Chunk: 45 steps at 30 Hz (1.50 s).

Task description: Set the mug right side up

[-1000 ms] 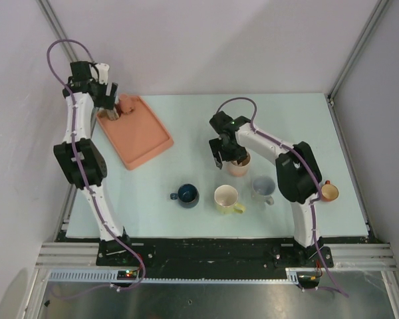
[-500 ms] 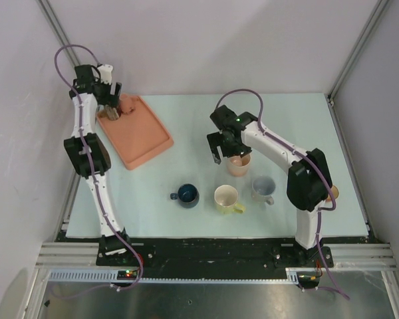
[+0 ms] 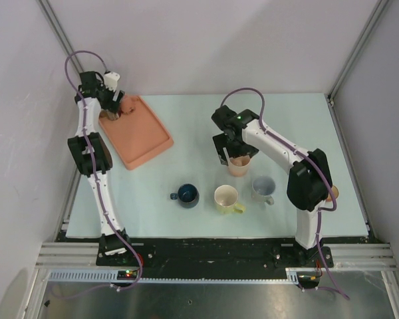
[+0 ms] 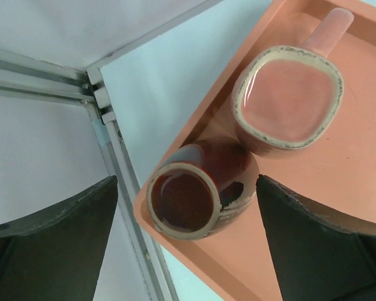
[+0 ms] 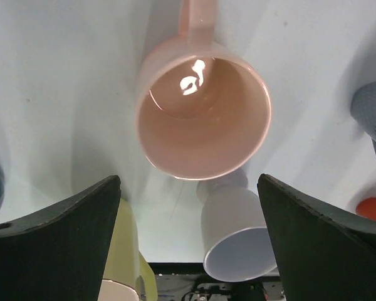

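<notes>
Two mugs stand upside down at the far left corner of the orange tray (image 4: 338, 188): a dark brown mug (image 4: 182, 204) and a pink mug (image 4: 289, 100), bases up and touching. My left gripper (image 4: 187, 182) is open above the brown mug, one finger on each side of it, not touching. In the top view this gripper (image 3: 112, 106) hangs over the tray's corner (image 3: 146, 143). My right gripper (image 5: 188, 179) is open and empty above an upright pale pink mug (image 5: 203, 116), which also shows in the top view (image 3: 239, 166).
Upright mugs stand in a row near the front: dark blue (image 3: 186, 195), yellow (image 3: 226, 198), grey-white (image 3: 263, 187), and an orange one (image 3: 330, 193) partly behind the right arm. A metal frame rail (image 4: 113, 132) runs close beside the tray's left edge.
My left wrist has moved slightly right over the tray corner. My right gripper has shifted a little right, now over the pale pink mug.
</notes>
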Motion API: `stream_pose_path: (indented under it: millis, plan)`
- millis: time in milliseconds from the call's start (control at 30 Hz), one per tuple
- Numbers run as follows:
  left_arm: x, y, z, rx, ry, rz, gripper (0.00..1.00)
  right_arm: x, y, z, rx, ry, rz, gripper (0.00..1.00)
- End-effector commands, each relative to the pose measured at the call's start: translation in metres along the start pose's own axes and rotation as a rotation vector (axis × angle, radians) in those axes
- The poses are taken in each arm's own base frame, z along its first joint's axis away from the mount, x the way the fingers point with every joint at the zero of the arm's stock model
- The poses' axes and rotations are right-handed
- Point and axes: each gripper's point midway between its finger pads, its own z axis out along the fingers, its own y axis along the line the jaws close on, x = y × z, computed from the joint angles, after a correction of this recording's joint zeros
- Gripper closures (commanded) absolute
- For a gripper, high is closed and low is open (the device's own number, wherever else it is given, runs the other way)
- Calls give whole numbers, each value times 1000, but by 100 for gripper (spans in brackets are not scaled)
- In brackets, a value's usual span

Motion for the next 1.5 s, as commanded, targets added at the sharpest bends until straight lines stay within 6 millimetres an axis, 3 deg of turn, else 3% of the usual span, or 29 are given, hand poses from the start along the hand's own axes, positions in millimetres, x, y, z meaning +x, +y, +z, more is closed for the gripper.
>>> stream_pose_path:
  millis: [0,300,500,900,1200,1467]
  plan:
    - [-29,19,-5,-49,-90,128,5,-1,-17,-19,66,-17,12,4]
    - [-32,-7,-4,72,-141,148,18,-4,-29,-30,98,-23,26,5]
    - [-29,-9,-5,74,-130,135,22,-3,-33,-34,108,-23,35,4]
    - [-14,-21,-25,97,-76,92,96,2,-39,-40,119,-40,44,5]
    - [9,-30,-55,76,10,30,100,-2,-39,-49,95,-89,55,4]
    - [6,-79,-89,199,-15,-96,100,-16,-25,-60,20,-164,73,4]
